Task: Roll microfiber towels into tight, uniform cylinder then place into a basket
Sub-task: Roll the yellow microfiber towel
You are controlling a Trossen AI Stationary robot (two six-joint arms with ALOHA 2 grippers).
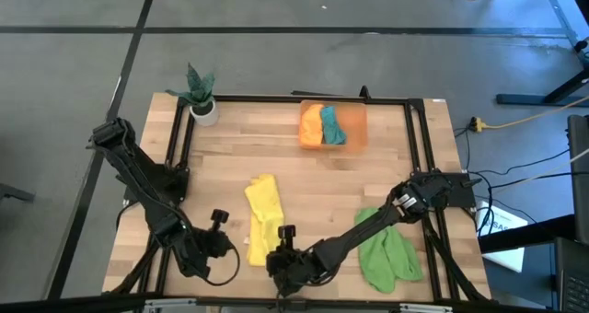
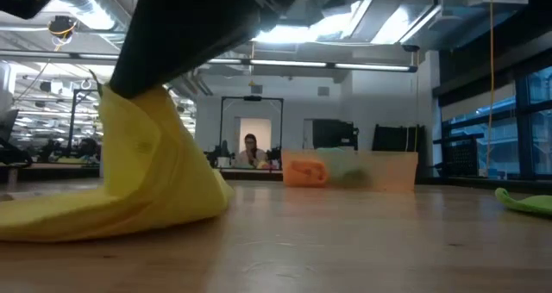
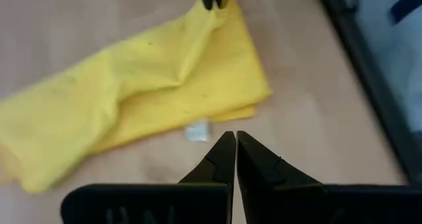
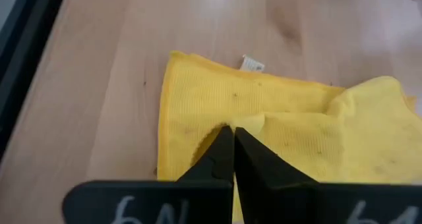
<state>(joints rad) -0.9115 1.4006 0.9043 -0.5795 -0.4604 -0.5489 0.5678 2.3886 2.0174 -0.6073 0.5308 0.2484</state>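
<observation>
R gripper (image 4: 232,137) jaws pinched on yellow towel (image 1: 263,219) (corner lifted)

My dark right gripper (image 4: 233,140) pinches the plain yellow towel (image 1: 263,214). The light green towel (image 1: 387,251) lies on the pale wood table (image 1: 368,179). Orange and teal towels (image 1: 322,126) fill the translucent orange basket (image 1: 357,121).

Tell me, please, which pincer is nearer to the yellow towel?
The right. The right pincer is shut on the yellow towel, pinching its near edge. The left pincer is shut too, but off the cloth, over bare table beside the towel.
</observation>
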